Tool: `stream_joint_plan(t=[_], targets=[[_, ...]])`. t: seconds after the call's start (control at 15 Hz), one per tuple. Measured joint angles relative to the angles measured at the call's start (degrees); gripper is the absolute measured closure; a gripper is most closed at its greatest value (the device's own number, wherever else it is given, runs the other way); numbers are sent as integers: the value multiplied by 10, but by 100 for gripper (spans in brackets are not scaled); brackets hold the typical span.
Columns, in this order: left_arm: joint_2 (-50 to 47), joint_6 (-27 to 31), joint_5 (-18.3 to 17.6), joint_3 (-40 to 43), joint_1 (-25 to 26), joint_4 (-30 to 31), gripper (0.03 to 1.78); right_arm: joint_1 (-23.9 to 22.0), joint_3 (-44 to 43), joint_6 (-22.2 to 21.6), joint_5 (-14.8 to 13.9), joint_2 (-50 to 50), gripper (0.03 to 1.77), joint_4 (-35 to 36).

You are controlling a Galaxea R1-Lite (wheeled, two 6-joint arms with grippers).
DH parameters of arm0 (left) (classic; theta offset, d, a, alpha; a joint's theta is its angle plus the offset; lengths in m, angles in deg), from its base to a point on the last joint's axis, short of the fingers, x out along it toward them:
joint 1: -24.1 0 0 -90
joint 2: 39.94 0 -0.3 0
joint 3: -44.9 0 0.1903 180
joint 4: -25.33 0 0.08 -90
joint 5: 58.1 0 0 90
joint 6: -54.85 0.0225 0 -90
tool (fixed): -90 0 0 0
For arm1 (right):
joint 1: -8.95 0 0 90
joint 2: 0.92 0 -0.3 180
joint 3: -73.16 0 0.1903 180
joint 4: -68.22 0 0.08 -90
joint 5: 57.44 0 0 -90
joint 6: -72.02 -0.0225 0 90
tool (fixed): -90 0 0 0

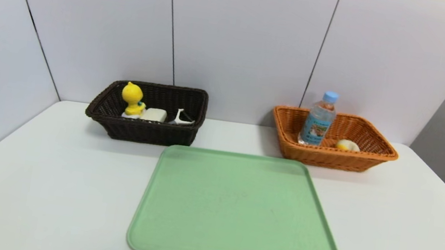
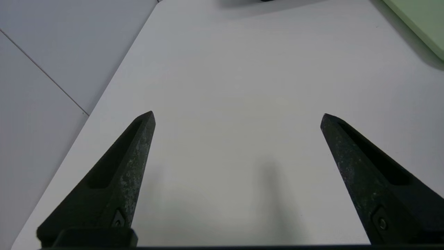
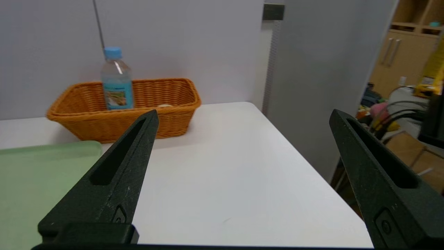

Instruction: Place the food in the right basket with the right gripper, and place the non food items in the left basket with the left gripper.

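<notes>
I see both grippers spread wide with nothing between their fingers. The left gripper (image 2: 237,116) has its two black fingers (image 2: 133,159) far apart over bare white table (image 2: 229,86); they hold nothing, and the tips do not touch the surface. Ahead of them and off to the right side lies a corner of the green tray (image 2: 421,21).

The right gripper (image 3: 242,116) is just as wide, fingers (image 3: 125,163) gripping nothing. Beyond its left finger sits the orange basket (image 3: 86,119), well apart from the tips, with the bottle (image 3: 117,81) standing upright inside and the bun (image 3: 164,105) barely peeking over the rim. The tray's edge (image 3: 45,166) lies beside that same finger.

From the head camera neither gripper shows. The bottle (image 1: 319,118) and bun (image 1: 347,145) are in the orange basket (image 1: 330,158); the duck (image 1: 133,99), bar (image 1: 154,114) and peeler (image 1: 181,118) sit in the dark basket (image 1: 148,132). The tray (image 1: 237,208) lies between and in front of the baskets.
</notes>
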Motion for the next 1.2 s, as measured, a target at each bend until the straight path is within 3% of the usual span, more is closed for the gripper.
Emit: stream_joint_plan(t=[0.13,0.33,0.6,0.87,1.07,1.2], targets=[[0,0,0,0,0,0,12,7,-16,-41,12,-1,10,-48],[0,-1,0,0,0,0,12,38,-24,-48,26,12,10,-95],[0,-6,-4,3,0,7,12,49,24,6,71,92,10,-96],[0,-14,-44,42,0,128,12,49,93,113,121,148,10,-38],[0,-35,-61,50,0,121,12,48,102,97,124,158,10,-118],[0,-61,-76,51,0,87,12,48,103,88,142,161,10,-179]])
